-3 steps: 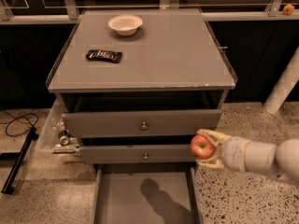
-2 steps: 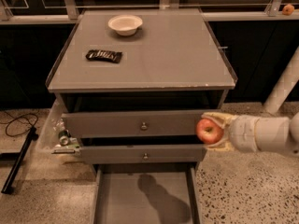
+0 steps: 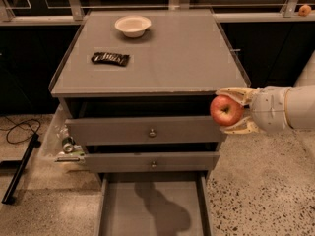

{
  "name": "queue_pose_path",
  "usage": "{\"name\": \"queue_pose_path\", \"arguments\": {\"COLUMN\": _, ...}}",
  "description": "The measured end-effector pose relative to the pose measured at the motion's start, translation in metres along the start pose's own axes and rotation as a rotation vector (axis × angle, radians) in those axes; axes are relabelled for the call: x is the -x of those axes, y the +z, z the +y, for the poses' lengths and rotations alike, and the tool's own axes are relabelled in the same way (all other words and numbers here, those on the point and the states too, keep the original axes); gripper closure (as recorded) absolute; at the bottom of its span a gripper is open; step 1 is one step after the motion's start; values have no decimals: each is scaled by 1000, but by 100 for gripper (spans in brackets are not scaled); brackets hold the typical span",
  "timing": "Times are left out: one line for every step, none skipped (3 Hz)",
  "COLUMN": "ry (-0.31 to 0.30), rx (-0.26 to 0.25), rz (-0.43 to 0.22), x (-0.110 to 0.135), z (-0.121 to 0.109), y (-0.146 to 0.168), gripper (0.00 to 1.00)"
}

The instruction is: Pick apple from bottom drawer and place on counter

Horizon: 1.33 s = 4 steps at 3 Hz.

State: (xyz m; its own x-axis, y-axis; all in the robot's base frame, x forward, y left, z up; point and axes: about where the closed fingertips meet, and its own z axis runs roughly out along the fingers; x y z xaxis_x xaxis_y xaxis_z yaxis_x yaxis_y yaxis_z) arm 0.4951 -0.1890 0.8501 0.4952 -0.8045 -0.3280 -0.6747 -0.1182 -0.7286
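The red apple (image 3: pixel 226 110) with a yellowish patch is held between the pale fingers (image 3: pixel 236 94) of my gripper (image 3: pixel 230 111), which reaches in from the right on a white arm. It hangs beside the counter's front right corner, just below the counter (image 3: pixel 167 53) top and in front of the upper drawer's right end. The bottom drawer (image 3: pixel 152 208) is pulled out at the bottom of the view, its grey floor bare with the arm's shadow on it.
A white bowl (image 3: pixel 132 25) and a dark snack bar (image 3: pixel 110 58) lie on the counter. Two knobbed drawer fronts (image 3: pixel 147 131) stand slightly open. A small orange fruit (image 3: pixel 304 10) sits on the back ledge. Clutter (image 3: pixel 66 146) and a cable lie left on the floor.
My gripper has lifted the apple up and slightly right, from level with the middle drawer front to just under the counter's front right corner.
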Motion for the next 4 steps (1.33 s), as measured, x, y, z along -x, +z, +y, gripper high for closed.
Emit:
{"name": "queue_pose_path", "arguments": {"ry": -1, "rx": 1, "rz": -1, "x": 0, "z": 0, "y": 0, "gripper": 100}}
{"name": "queue_pose_path", "arguments": {"ry": -43, "rx": 8, "rz": -46, "x": 4, "z": -32, "y": 12, "gripper": 100}}
{"name": "queue_pose_path", "arguments": {"ry": -49, "rx": 19, "rz": -127, "x": 4, "z": -85, "y": 39, "gripper": 100}}
{"name": "queue_pose_path", "arguments": {"ry": -10, "rx": -4, "rz": -197, "x": 5, "z": -137, "y": 58, "gripper": 100}}
